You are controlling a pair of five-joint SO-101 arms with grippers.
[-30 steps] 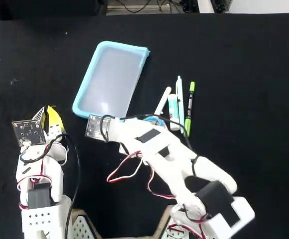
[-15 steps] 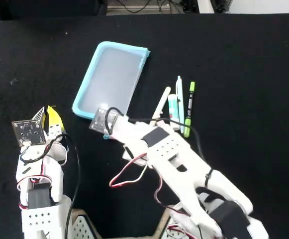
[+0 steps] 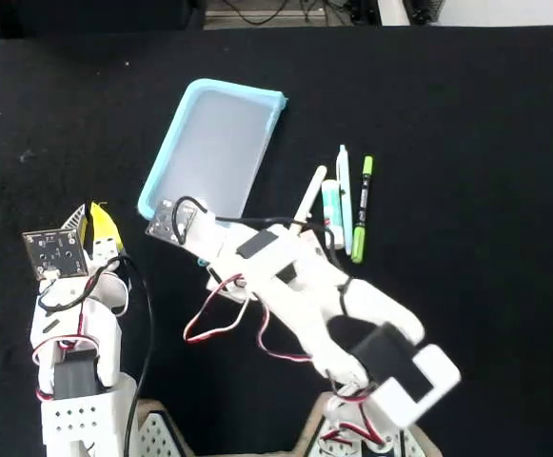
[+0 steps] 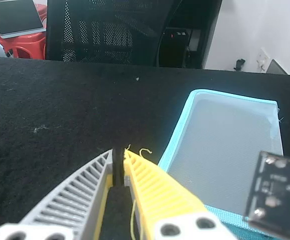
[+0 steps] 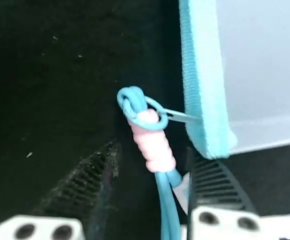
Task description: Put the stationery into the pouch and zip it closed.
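Note:
The light blue pouch (image 3: 214, 152) lies flat at the table's middle left, also seen as the pouch (image 4: 229, 145). Its zipper pull (image 5: 152, 137), a pink bead on a blue cord, hangs off the pouch's near corner (image 5: 204, 100). My right gripper (image 5: 152, 172) is open with the cord lying between its fingers, at the right gripper (image 3: 192, 243) in the high view. To the pouch's right lie a white pen (image 3: 309, 195), a second white pen (image 3: 344, 181), a glue stick (image 3: 331, 214) and a green marker (image 3: 362, 209). My left gripper (image 4: 117, 155) is shut and empty, left of the pouch.
The left arm (image 3: 76, 314) stands at the near left, its yellow and grey fingers (image 3: 95, 224) pointing away from me. The right arm's body (image 3: 324, 305) stretches diagonally over the near middle. A black chair (image 4: 120, 30) stands beyond the table's far edge.
The right arm has swung its wrist leftwards, bringing its gripper up to the pouch's near corner. The left arm has not moved.

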